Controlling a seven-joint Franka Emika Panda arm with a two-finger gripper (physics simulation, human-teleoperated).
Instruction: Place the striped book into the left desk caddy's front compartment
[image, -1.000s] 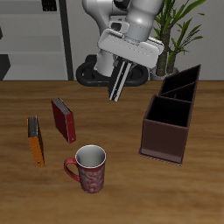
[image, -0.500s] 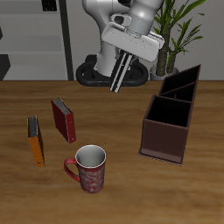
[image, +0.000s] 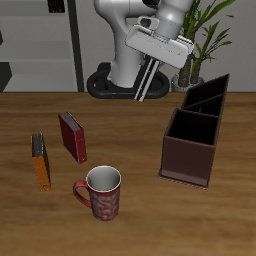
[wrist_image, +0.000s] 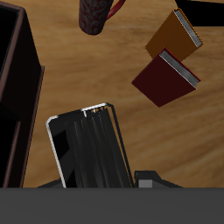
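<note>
The gripper (image: 150, 66) clamps the striped book (image: 146, 82), which hangs tilted in the air, higher and nearer the left desk caddy (image: 195, 135) than a second ago. The caddy lies toward four o'clock from the book. The red book (image: 71, 136), orange book (image: 40, 160) and mug (image: 100, 192) have not moved.

Wooden table (image: 130, 215) fills the lower frame; behind it, grey shelving (image: 40, 45) at upper left and a leafy plant (image: 212, 30) at upper right.
</note>
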